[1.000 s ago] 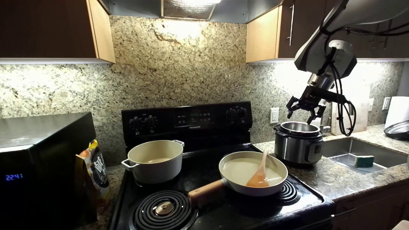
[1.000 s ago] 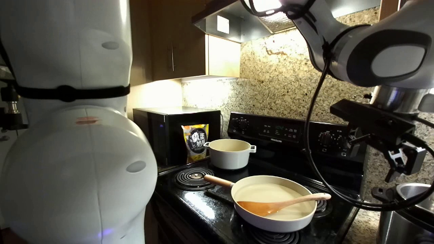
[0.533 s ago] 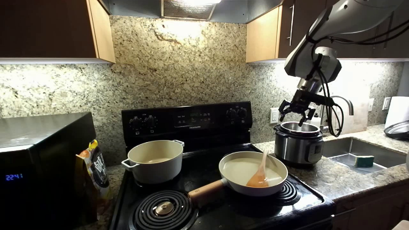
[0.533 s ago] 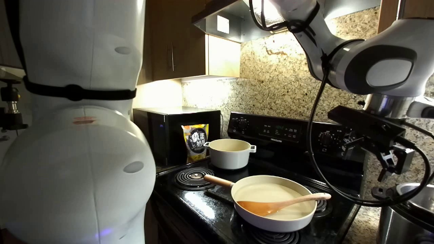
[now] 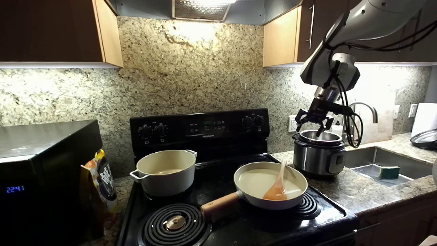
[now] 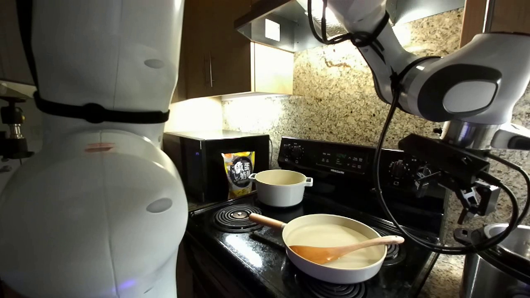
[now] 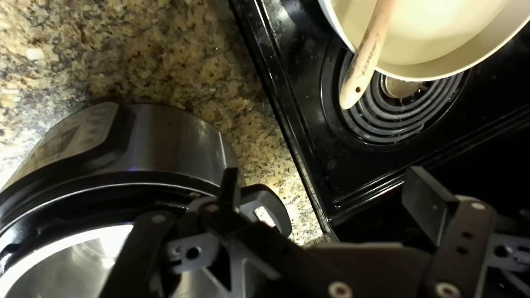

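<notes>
My gripper [image 5: 308, 130] hangs open over the stove-side rim of a steel pressure cooker [image 5: 310, 160], with nothing between its fingers. In the wrist view, one finger of the gripper [image 7: 322, 186] overlaps the lidless cooker [image 7: 178, 140] near its black side handle [image 7: 279, 211]. The opposite finger pad [image 7: 424, 203] is over the dark rear part of the stove. Contact with the cooker cannot be made out. Beside the cooker, a pale frying pan [image 6: 331, 274] sits on a burner. A wooden spatula [image 6: 323, 253] leans in it, handle across the rim, apart from the gripper.
A white two-handled pot [image 5: 170, 184] stands on a rear burner. Beyond it are a yellow-black bag [image 6: 240, 174] and a dark microwave [image 5: 47, 198]. The sink [image 5: 365, 159] holds a sponge [image 5: 389, 172], with a faucet [image 5: 367, 105] behind. A cable [image 6: 385, 203] loops below my arm.
My arm and gripper have moved left in both exterior views and sunk somewhat, coming over the cooker's near-stove rim. The jaws have stayed open. Pan, spatula, pot and cooker have not moved.
</notes>
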### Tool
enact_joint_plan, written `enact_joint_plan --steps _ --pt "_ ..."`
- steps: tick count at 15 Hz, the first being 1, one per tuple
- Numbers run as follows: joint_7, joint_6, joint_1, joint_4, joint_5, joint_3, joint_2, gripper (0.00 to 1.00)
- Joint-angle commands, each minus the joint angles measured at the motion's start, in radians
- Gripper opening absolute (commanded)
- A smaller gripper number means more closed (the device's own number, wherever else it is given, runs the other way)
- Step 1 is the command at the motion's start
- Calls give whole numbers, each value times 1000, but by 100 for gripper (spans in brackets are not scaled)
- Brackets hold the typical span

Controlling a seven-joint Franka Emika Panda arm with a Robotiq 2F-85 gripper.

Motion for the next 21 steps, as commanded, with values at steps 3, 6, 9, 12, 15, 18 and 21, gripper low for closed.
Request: enact_joint_plan --steps 3,6,9,12,15,18,21 --pt "-62 18 -43 42 44 49 57 100" --pt "-68 19 -58 66 53 67 83 100" --pt "-95 1 -82 102 80 85 121 100" --pt "-114 9 -106 136 106 101 161 100" --pt "-128 -8 -137 179 115 119 200 100" --pt "-122 -5 -158 209 110 134 227 100" --pt "-103 10 -166 228 101 143 248 100"
